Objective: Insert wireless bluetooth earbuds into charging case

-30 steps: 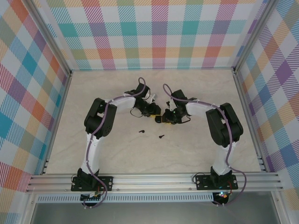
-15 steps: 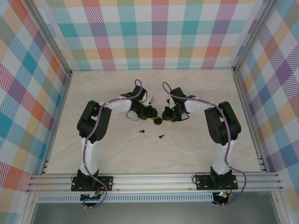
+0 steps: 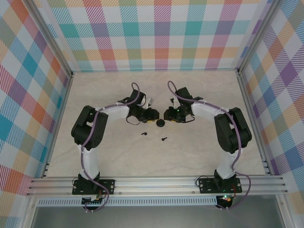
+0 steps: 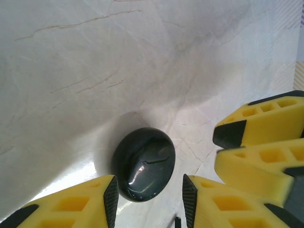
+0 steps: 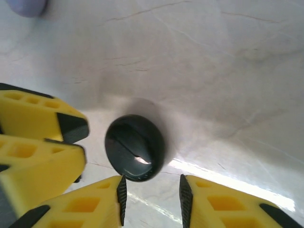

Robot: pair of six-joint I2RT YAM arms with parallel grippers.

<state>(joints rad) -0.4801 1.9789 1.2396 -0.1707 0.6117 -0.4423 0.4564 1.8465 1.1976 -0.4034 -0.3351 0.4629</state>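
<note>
Both arms have risen a little and opened wider since a second ago, when their fingers were bunched over the case. In the overhead view the left gripper (image 3: 153, 114) and right gripper (image 3: 167, 114) face each other just above the black case (image 3: 160, 123), which sits on the table (image 3: 199, 152) below the gap between them, about as near one as the other. Two black earbuds (image 3: 144, 133) (image 3: 164, 139) lie loose lower in the frame, apart from the case; the left-hand one is nearer the left arm.

From the left wrist, the left gripper (image 4: 150, 202) has its jaws spread and grips nothing. The case (image 4: 143, 163), seemingly closed, lies at centre with its lower edge just between the tips and its slightly longer side running up the frame.

From the right wrist, the right gripper (image 5: 153, 202) is likewise spread and empty, with the case (image 5: 135, 147) just above its tips, a little left of centre. A lilac blob (image 5: 26, 5) sits blurred at upper left.
</note>
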